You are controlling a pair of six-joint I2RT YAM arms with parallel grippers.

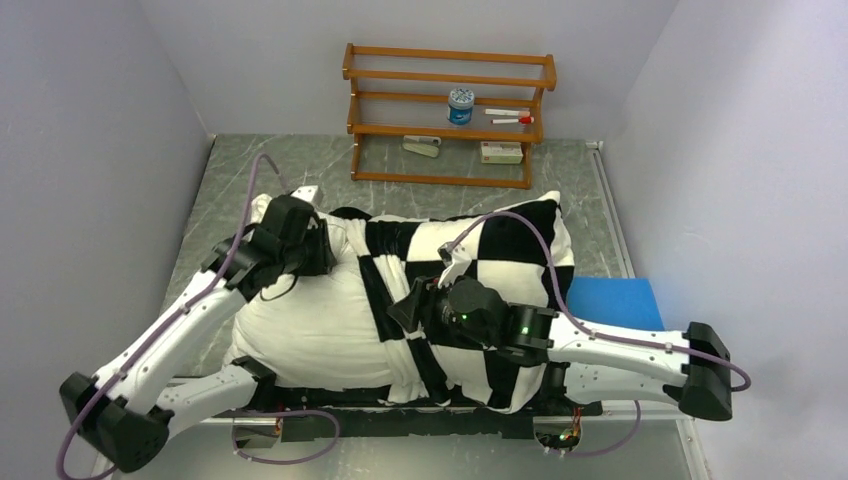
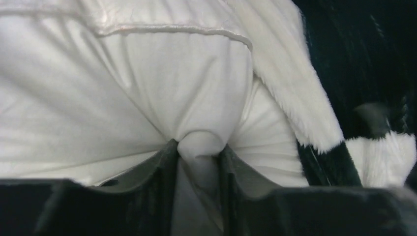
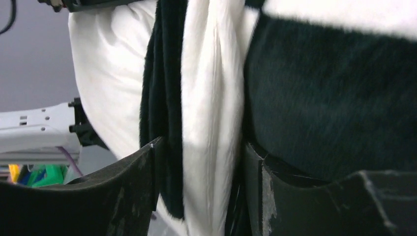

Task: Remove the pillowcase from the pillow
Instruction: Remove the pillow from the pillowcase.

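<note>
A: How is the pillow [image 1: 300, 325] laid?

B: It is laid flat on the table [image 1: 240, 170], its long axis running left to right across the top view, just beyond the arm bases. Its left half is bared, plain white and wrinkled.

A: And the pillowcase [image 1: 500, 250]?

B: It is seen over the right half only, with its closed end toward the right. Its open edge is bunched into a black-and-white band across the middle of the pillow.

A: What is held by the left gripper [image 2: 198, 147]?

B: A tuck of white pillow fabric is pinched between its partly closed fingers, near the far left corner. The pillowcase is seen just beside that tuck, untouched by it.

A: And the right gripper [image 3: 201, 147]?

B: It is being opened around the bunched edge of the pillowcase, with black and white folds between its fingers, about halfway shut.

A: What can be counted?

B: One pillow, one pillowcase and two grippers. Beyond them, one wooden rack [image 1: 450, 115] is stood at the far edge with a jar [image 1: 461, 104] on it, and one blue pad [image 1: 615, 300] is laid just right of the pillow.
</note>
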